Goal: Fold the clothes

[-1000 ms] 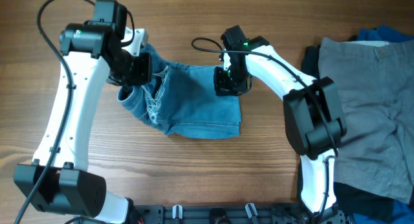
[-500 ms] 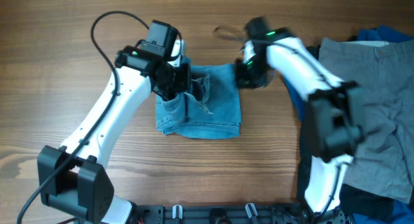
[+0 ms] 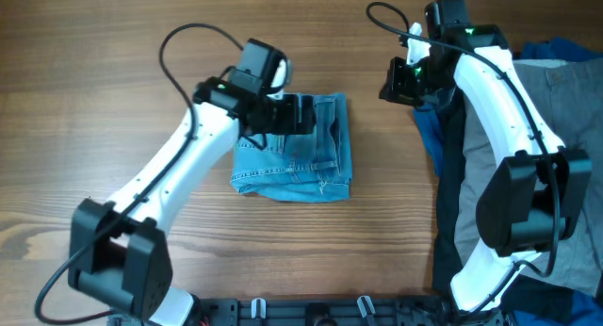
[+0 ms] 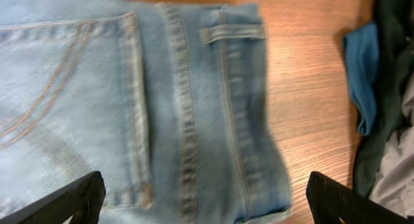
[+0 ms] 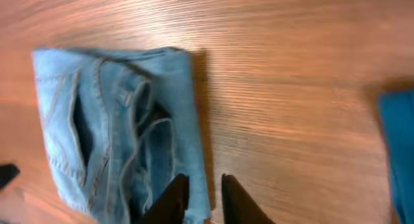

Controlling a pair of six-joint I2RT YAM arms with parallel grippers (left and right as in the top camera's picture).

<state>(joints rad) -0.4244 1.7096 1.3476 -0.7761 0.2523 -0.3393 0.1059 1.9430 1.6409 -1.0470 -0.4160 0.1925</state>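
Observation:
The light-blue denim jeans [image 3: 294, 149] lie folded into a compact rectangle mid-table. My left gripper [image 3: 300, 114] hovers over their far edge. In the left wrist view, the left gripper [image 4: 207, 208] is wide open, its fingers [image 4: 71, 201] straddling the jeans [image 4: 162, 101] with nothing held. My right gripper [image 3: 394, 83] is up and to the right of the jeans, off the cloth. In the right wrist view, the right gripper [image 5: 206, 198] shows its jaws a narrow gap apart and empty, with the jeans [image 5: 116, 127] below and to the left.
A pile of other garments covers the right side: grey cloth [image 3: 565, 128], a bright-blue piece [image 3: 431, 142] and black fabric [image 3: 452, 203]. The blue piece [image 4: 363, 75] lies close to the jeans' right edge. Bare wooden table [image 3: 122, 72] spreads to the left.
The left arm swept right, laying the loose denim over the fold, and its jaws sprang open. The right gripper let go of the jeans and withdrew up and right.

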